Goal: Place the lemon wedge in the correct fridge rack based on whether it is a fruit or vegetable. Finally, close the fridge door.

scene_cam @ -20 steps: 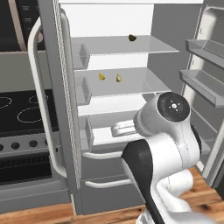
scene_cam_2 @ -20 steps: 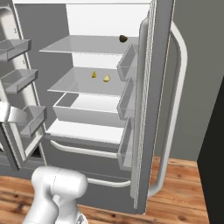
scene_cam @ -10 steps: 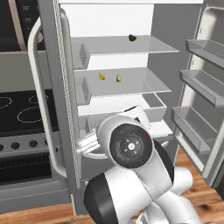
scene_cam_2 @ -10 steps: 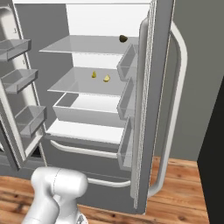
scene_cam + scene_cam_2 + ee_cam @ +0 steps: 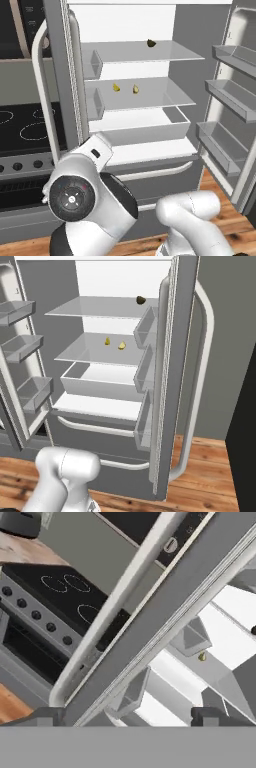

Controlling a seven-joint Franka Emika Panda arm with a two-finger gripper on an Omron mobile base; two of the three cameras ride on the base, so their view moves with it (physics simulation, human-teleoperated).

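Evidently placed: the tiny bright yellow lemon wedge [image 5: 116, 87] lies on the lower translucent grey glass fridge rack [image 5: 165, 96], just beside a paler yellowish piece [image 5: 135, 89]. Remaining step, by judgement: closing the tall grey steel fridge door [image 5: 64, 80]. The two-finger gripper [image 5: 127, 716] faces that door's edge, jaws released, empty; next comes a push.

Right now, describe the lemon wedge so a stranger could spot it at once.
Look inside the open fridge at the fridge rack, the lower of two glass shelves. Two tiny pieces sit near its back left. The lemon wedge is the brighter yellow one on the left; its neighbour is duller, paler.
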